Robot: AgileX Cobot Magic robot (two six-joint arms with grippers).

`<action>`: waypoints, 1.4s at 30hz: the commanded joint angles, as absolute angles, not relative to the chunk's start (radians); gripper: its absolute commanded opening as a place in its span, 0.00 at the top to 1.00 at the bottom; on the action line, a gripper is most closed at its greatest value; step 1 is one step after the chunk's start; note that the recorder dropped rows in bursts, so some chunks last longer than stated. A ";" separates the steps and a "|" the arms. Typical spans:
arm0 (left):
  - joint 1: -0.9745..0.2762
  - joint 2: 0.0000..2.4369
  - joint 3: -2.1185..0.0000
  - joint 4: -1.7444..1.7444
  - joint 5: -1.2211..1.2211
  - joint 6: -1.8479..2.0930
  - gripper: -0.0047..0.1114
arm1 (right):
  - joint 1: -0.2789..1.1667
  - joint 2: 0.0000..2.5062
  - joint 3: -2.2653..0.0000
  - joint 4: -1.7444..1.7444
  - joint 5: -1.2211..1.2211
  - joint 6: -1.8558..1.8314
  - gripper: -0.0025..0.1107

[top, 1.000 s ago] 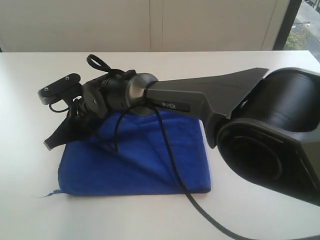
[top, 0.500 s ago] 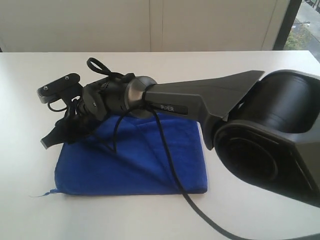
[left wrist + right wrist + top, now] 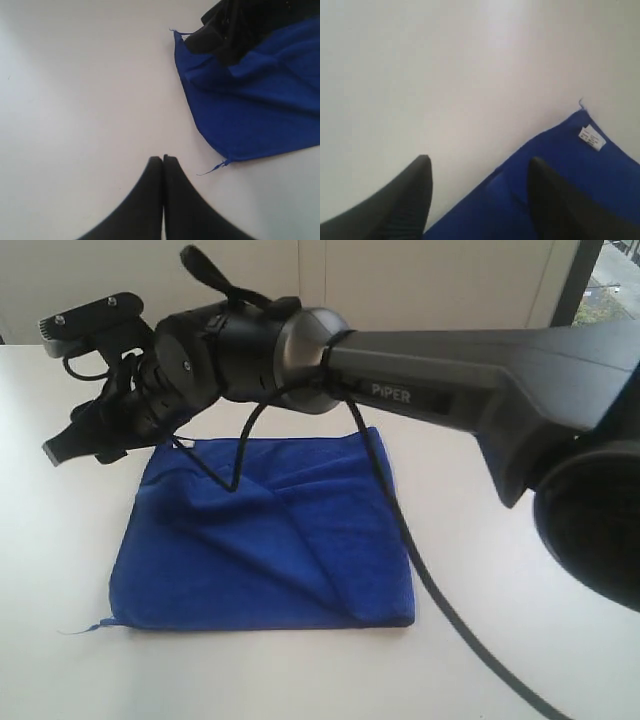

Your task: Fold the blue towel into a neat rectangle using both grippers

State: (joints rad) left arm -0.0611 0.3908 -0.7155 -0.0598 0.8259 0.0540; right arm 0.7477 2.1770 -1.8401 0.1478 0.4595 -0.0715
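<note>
Right wrist view: right end effector [image 3: 479, 161] wide open, clear of blue towel [image 3: 600, 160].

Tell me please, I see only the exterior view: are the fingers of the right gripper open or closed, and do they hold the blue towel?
Observer: The right wrist view shows the right gripper with its fingers wide apart, holding nothing. The blue towel lies on the table beneath it.
Operator: And the left gripper? My view does not show it.
Observer: In the left wrist view the left gripper has its fingers shut together, empty, over bare table beside a corner of the towel.
Operator: Where is the towel's tag?
Observer: A small white tag lies on the towel near one corner, seen in the right wrist view.
</note>
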 commanded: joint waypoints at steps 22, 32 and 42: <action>-0.062 0.385 -0.710 -0.062 0.832 0.049 0.96 | 0.433 2.210 -1.827 -0.022 0.787 -0.109 0.98; -0.062 0.385 -0.710 -0.062 0.832 0.049 0.96 | 0.307 2.328 -1.824 -0.024 0.733 -0.112 0.98; -0.062 0.385 -0.710 -0.062 0.832 0.049 0.96 | 0.194 2.363 -1.824 -0.047 0.821 -0.035 0.98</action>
